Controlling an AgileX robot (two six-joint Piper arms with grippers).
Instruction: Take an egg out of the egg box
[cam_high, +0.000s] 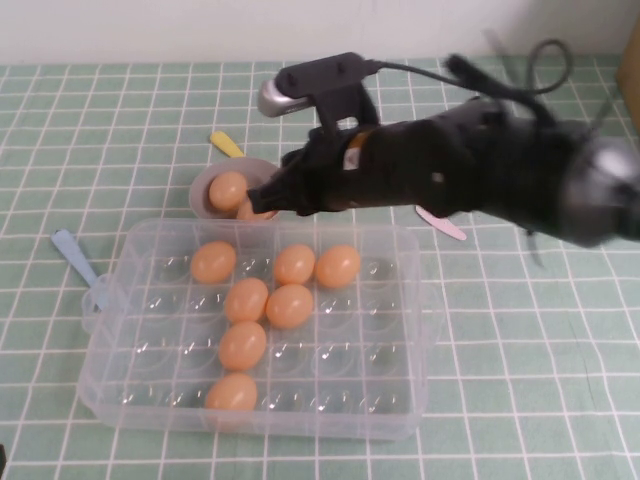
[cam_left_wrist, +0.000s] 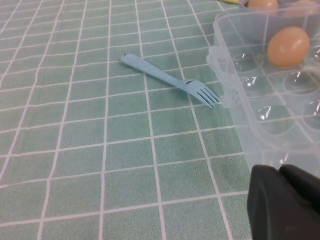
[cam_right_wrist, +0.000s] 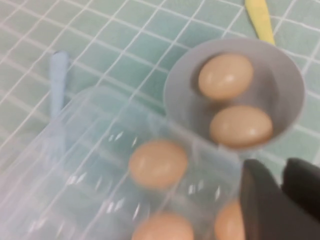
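The clear egg box (cam_high: 400, 400) sits front centre and holds several orange-tan eggs, one at the back left (cam_high: 213, 262). My right gripper (cam_high: 258, 198) reaches across from the right and hovers over the box's back edge, next to the grey bowl. In the right wrist view it (cam_right_wrist: 282, 167) is slightly open and empty, with the box (cam_right_wrist: 75, 165) and several eggs (cam_right_wrist: 158, 163) beneath. My left gripper (cam_left_wrist: 279, 170) is shut and empty, raised in front of the box's left side (cam_left_wrist: 235, 95); it is out of the high view.
A small grey bowl (cam_high: 205, 180) behind the box holds two eggs (cam_right_wrist: 225, 76). A blue fork (cam_high: 78, 258) lies left of the box, a yellow utensil (cam_high: 226, 144) behind the bowl, and a pink one (cam_high: 441, 224) under my right arm.
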